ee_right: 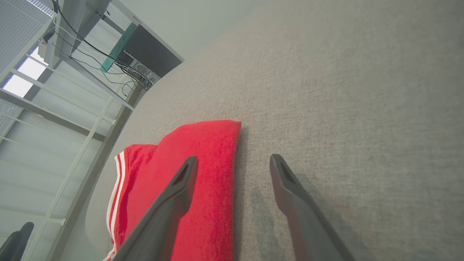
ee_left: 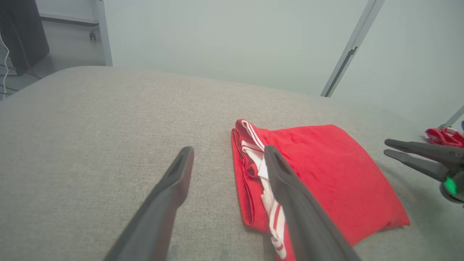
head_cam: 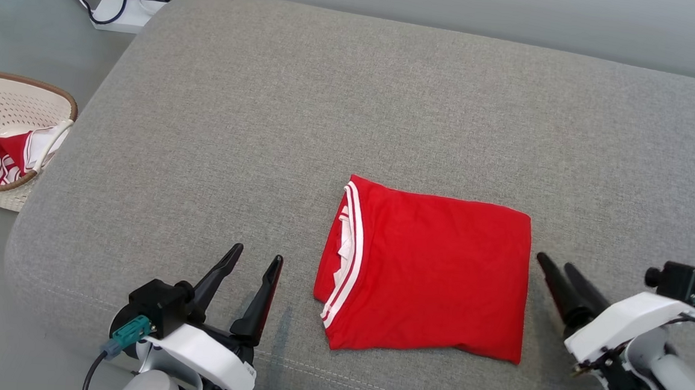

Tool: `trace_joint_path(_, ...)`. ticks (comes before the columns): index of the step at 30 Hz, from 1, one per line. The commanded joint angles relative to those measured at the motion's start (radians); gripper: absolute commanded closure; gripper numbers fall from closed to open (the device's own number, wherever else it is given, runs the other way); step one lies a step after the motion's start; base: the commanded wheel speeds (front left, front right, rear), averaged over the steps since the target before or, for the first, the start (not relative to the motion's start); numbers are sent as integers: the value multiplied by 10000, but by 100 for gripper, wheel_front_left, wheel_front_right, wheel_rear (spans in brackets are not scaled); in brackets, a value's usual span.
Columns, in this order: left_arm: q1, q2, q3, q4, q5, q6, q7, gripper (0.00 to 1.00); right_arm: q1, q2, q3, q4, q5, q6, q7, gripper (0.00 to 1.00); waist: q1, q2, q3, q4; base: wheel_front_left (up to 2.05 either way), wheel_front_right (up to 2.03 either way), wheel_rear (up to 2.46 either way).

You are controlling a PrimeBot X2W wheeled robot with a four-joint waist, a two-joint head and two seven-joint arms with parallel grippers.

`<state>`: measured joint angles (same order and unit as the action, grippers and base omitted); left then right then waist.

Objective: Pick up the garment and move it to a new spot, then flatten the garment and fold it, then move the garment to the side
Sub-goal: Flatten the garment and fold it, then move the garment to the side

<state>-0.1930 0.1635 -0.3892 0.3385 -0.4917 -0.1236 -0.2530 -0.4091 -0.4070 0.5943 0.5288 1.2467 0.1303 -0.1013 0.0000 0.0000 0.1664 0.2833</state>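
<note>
At the far left a white basket (head_cam: pixel 24 77) holding red-and-white cloth sits on the floor beside the grey cushion (head_cam: pixel 329 97). The left pincer (head_cam: pixel 258 253) hovers open, empty, just left of the folded red garment (head_cam: pixel 439 273), which lies flat on the cushion's near part. The right pincer (head_cam: pixel 553 260) stands open, empty, just beside the garment's right edge.

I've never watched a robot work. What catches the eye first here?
A bright red garment, folded into a neat rectangle with white stripes along one edge, lies on the grey cushion. The left gripper and right gripper, both open, flank it, holding nothing. A basket of more clothes sits at far left.
</note>
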Motion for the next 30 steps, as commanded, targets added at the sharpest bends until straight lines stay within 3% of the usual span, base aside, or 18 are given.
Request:
trace_joint_path(1, -397, 247, 382, -250, 105, -71, -88, 0, 219, 86, 190, -346, 157, 4, 59, 0, 0, 0, 12, 26, 0, 0, 0)
trace_joint_path(15, -396, 208, 371, -304, 150, -71, -88, 0, 14, 815, 907, 303, 364, 4, 491, 0, 0, 0, 167, 646, 0, 0, 0)
trace_joint_path(16, -387, 206, 377, -304, 150, -71, -88, 0, -44, 862, 954, 344, 364, 4, 485, 21, 0, 0, 168, 681, 0, 0, 0)
trace_joint_path(17, -378, 202, 382, -303, 147, -71, -88, 0, -92, 928, 973, 344, 413, 4, 459, 58, 0, 0, 169, 711, 0, 0, 0)
trace_joint_path(18, -371, 198, 387, -305, 142, -71, -88, 0, -134, 971, 984, 346, 462, 4, 429, 75, 0, 0, 170, 734, 0, 0, 0)
trace_joint_path(19, -365, 193, 393, -305, 138, -71, -88, 0, -190, 968, 1022, 343, 439, 4, 378, 100, 0, 0, 168, 751, 0, 0, 0)
trace_joint_path(25, -242, 191, 496, -275, 189, -71, -88, 0, -297, 779, 1032, 331, 483, 4, -69, 100, 0, 0, -50, 677, 0, 0, 0)
trace_joint_path(30, -128, 306, 473, -297, 236, -71, -88, 0, -197, 529, 1054, 376, 427, 4, -572, 100, 0, 0, -397, 105, 0, 0, 0)
